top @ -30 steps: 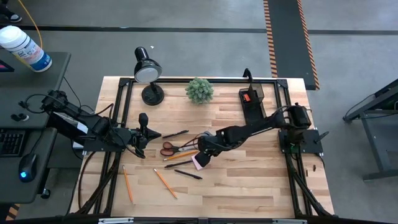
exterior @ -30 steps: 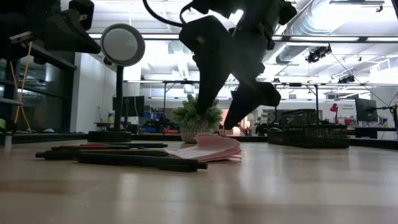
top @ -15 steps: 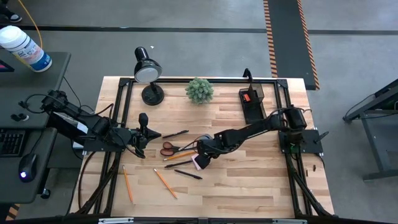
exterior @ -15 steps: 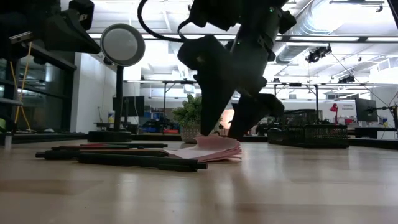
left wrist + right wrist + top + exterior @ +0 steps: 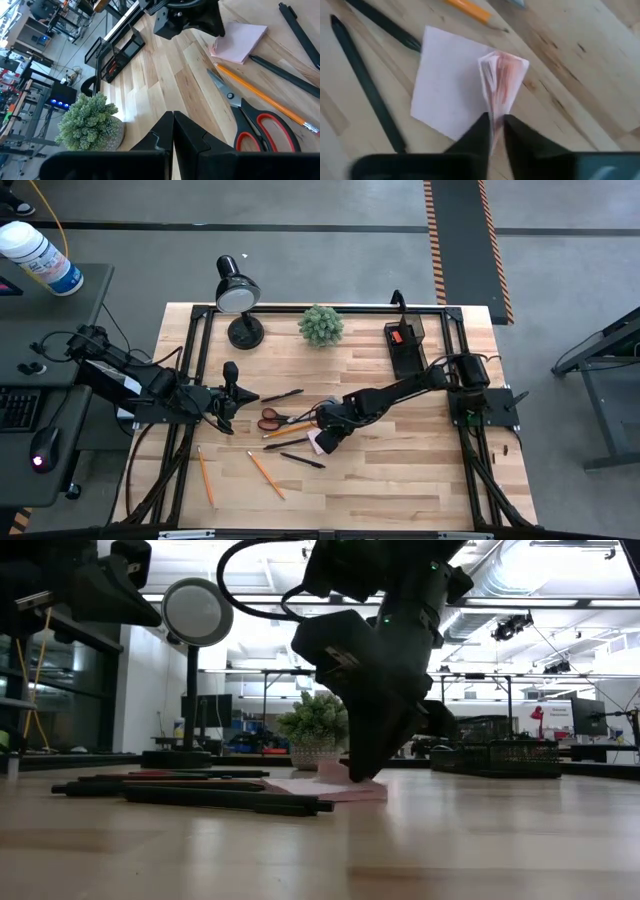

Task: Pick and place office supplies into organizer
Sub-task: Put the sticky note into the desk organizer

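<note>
Pinched between the right gripper's [image 5: 494, 131] 2 closed fingers, directly under its tips, the pink sticky-note pad's [image 5: 451, 92] corner curls up, so it looks light and floppy; gripping the whole stack's edge seems safer than loose top sheets.

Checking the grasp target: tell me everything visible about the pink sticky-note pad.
The pink sticky-note pad is a small square stack of thin paper, pale pink, lying flat on the wooden table. One corner's sheets are pinched up between the right gripper fingers, which have closed on it. Black pens lie beside it, an orange pencil near its far edge.
</note>
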